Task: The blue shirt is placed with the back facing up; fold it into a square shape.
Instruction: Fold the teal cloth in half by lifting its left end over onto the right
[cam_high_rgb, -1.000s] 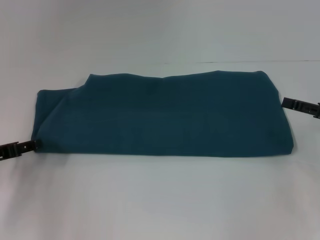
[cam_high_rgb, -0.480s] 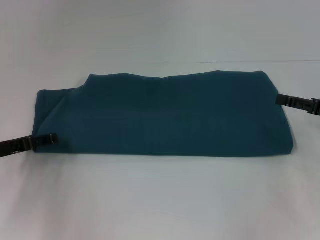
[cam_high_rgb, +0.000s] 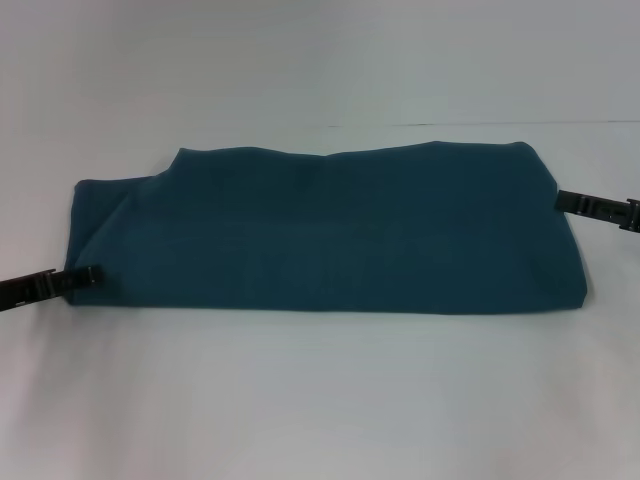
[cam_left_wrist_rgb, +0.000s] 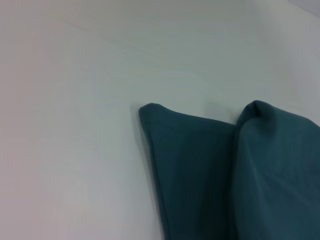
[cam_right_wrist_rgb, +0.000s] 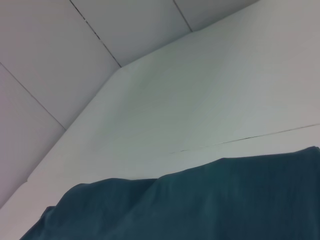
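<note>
The blue shirt (cam_high_rgb: 330, 230) lies on the white table as a long, wide band, folded lengthwise and running left to right. My left gripper (cam_high_rgb: 92, 273) comes in low from the left and its tip lies on the shirt's left end near the front corner. My right gripper (cam_high_rgb: 562, 198) reaches in from the right and hovers above the shirt's right end near the back corner. In the left wrist view a folded corner of the shirt (cam_left_wrist_rgb: 200, 170) shows. The right wrist view looks across the shirt's (cam_right_wrist_rgb: 200, 205) rumpled top edge.
The white table (cam_high_rgb: 320, 400) stretches bare in front of and behind the shirt. A thin seam (cam_high_rgb: 480, 124) runs across it at the back. Grey wall panels (cam_right_wrist_rgb: 75, 60) rise beyond the table's far edge in the right wrist view.
My left gripper pushed in over the shirt's left end, then drew back a little. The right gripper slid slightly inward to the shirt's right end. The shirt has not shifted.
</note>
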